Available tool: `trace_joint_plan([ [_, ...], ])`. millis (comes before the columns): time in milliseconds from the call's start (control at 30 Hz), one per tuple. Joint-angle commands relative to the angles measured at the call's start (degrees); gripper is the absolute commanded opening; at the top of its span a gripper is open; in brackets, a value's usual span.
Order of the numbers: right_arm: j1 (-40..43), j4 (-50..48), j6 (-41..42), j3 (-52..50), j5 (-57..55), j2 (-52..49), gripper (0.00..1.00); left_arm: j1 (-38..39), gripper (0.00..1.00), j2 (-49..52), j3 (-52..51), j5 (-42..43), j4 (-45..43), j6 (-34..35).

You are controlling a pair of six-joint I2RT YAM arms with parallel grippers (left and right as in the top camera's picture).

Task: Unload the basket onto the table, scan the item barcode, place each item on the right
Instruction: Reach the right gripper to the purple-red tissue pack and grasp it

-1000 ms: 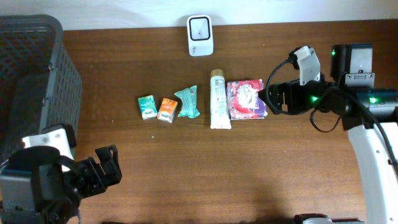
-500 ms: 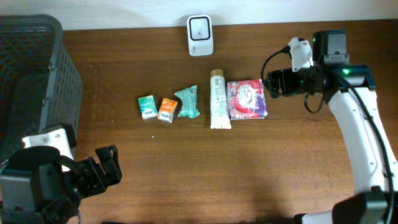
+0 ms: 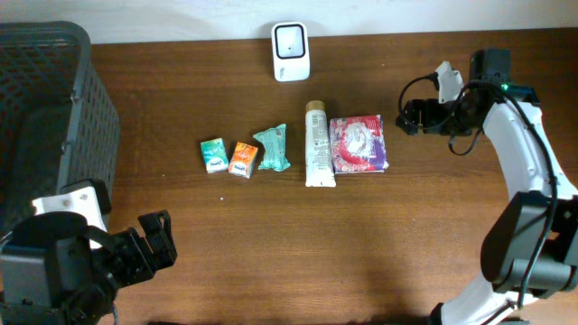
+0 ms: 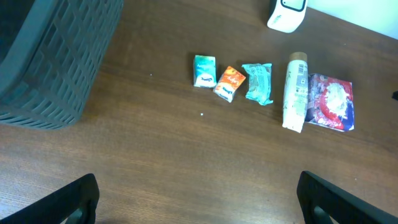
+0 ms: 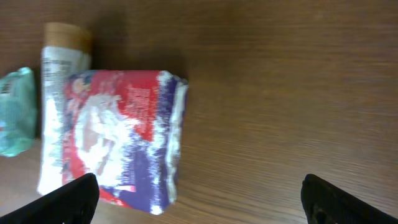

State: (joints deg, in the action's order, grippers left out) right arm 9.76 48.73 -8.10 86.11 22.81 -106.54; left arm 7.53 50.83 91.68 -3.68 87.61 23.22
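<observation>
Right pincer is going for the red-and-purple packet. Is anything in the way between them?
Nothing visible. The open right pincer faces the red-and-purple packet across a bare stretch of wooden table. The white tube lies on the packet's far side, out of the path.

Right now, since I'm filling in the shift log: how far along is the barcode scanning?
Done: nothing visible. All five items lie in a row, from the green packet to the red-and-purple packet, none at the white scanner. In hand: nothing. The right pincer is open beside the red-and-purple packet, not touching it; the left pincer is open, far from the row. Left: pick an item and show its barcode to the scanner.
</observation>
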Motion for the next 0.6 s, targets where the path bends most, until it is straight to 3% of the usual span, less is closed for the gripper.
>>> trace_joint_plan([
  [0, -0.4, -0.1, 0.0, 0.6, 8.5, -3.7, 0.99, -0.1, 0.99, -0.1, 0.0, -0.6, 0.1, 0.3],
  [133, -0.5, -0.1, 0.0, 0.6, 14.5, -7.1, 0.93, -0.1, 0.99, -0.1, 0.0, -0.6, 0.1, 0.3],
  [567, -4.2, -7.9, 0.0, -7.3, 16.0, -9.4, 0.81, -0.1, 0.99, -0.1, 0.0, -0.6, 0.1, 0.3],
])
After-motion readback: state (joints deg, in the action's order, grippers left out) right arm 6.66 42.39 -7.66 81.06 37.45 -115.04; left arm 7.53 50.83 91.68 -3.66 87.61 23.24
